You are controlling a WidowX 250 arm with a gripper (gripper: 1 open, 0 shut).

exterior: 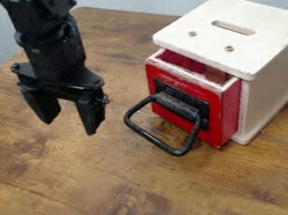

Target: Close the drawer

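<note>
The drawer (187, 103) has a glossy red front with a black latch plate, and it stands pulled partway out of the cream wooden box (240, 51). Its large black loop handle (157, 128) slants down toward the table in front of it. My black gripper (67, 114) hangs left of the handle, pointing straight down, a little above the wooden tabletop. Its two fingers (92, 115) are spread open with nothing between them. A clear gap separates the gripper from the handle and the drawer.
The wooden table (65, 201) stretches around the box. A slot (234, 28) and small holes mark the box's top. A pale wall stands behind the table at the far edge.
</note>
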